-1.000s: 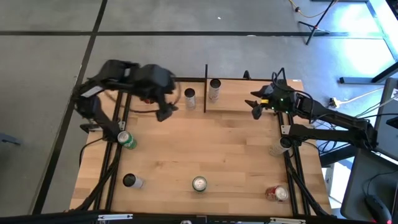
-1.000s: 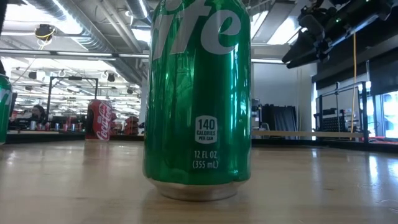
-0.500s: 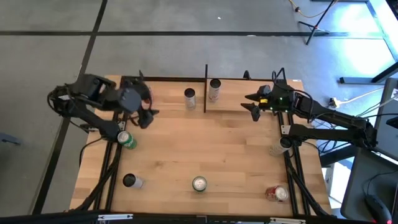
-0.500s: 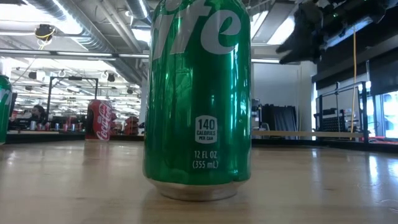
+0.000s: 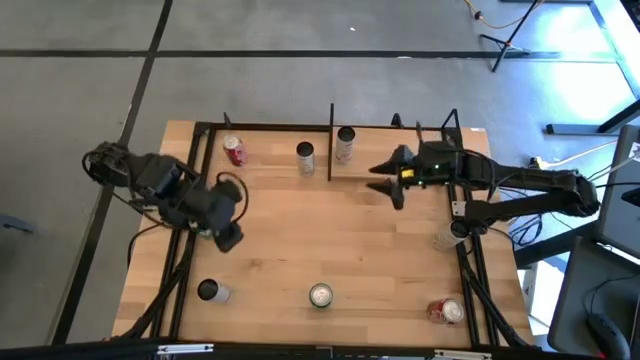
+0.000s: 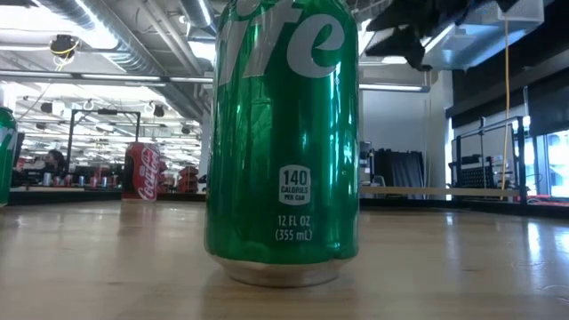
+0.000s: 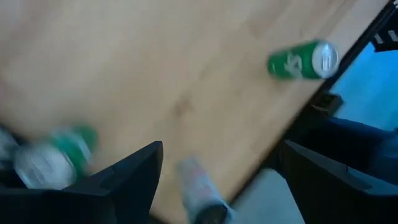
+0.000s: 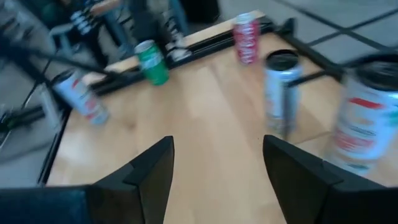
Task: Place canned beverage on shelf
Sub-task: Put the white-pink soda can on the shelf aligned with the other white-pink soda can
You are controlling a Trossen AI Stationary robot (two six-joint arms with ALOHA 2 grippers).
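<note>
The shelf (image 5: 330,150) along the far edge of the worktop (image 5: 330,240) carries three upright cans: a red can (image 5: 234,151) toward its left end, a silver can (image 5: 305,156) just left of the black upright rod (image 5: 331,140), and a white can (image 5: 345,144) just right of that rod. The stretch of shelf between the red and silver cans lies bare. The right pincer (image 5: 388,178), jaws parted, hangs right of the white can. In front of the shelf the middle of the worktop is open wood; cans stand only along the near, left and right edges, and the left pincer (image 5: 222,212) hangs over the left edge.
</note>
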